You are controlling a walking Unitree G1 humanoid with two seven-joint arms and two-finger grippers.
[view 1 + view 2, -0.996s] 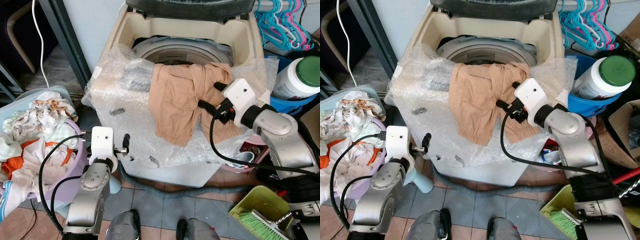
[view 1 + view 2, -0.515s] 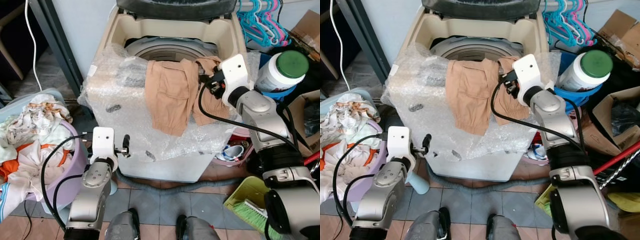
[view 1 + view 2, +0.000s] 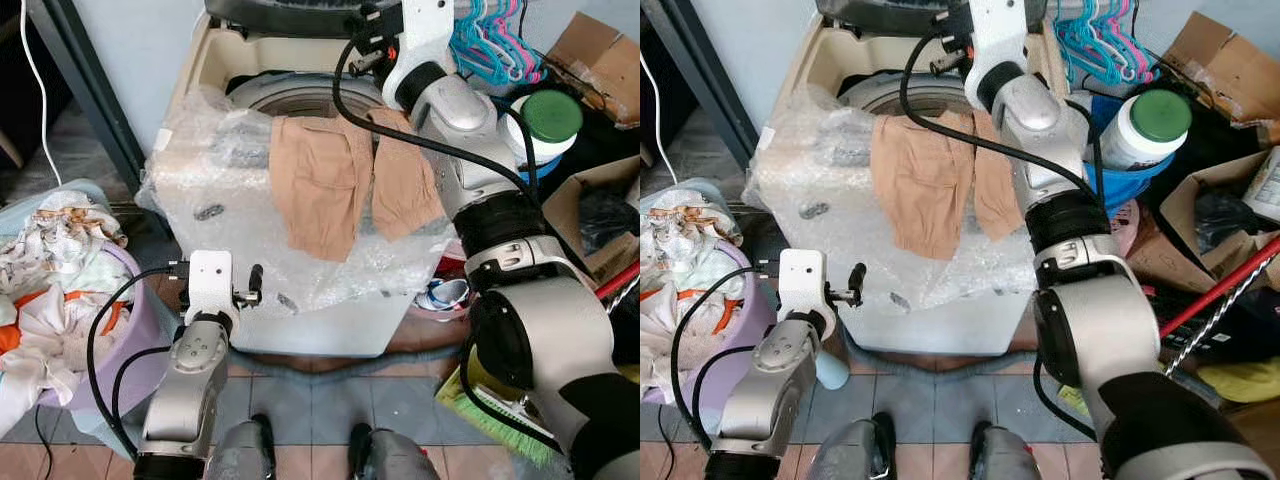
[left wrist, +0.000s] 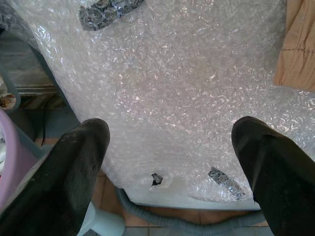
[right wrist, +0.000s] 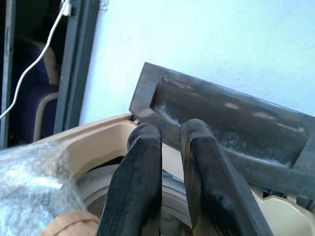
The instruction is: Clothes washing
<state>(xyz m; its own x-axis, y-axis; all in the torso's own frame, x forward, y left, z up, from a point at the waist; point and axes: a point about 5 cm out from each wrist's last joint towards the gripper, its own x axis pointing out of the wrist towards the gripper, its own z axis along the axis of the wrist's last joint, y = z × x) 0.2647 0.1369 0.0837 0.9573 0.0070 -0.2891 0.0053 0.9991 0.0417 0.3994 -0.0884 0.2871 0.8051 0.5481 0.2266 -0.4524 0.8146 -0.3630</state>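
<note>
Tan trousers hang over the front rim of the beige top-loading washing machine, legs down over the bubble wrap. The dark lid stands open behind the drum. My right gripper is raised high above the drum, up by the lid; its fingers are shut with nothing between them. My left gripper is low in front of the machine, open and empty, facing the bubble wrap; one of its fingers shows beside the white wrist box.
A purple basket heaped with laundry stands at my left. To the right of the machine are coloured hangers, a green-lidded jar, a cardboard box and a green brush. A grey hose lies on the tiled floor.
My right arm has lifted off the trousers and swung up to the lid; the trousers stay draped on the rim. The camera has shifted. The left arm has held still.
</note>
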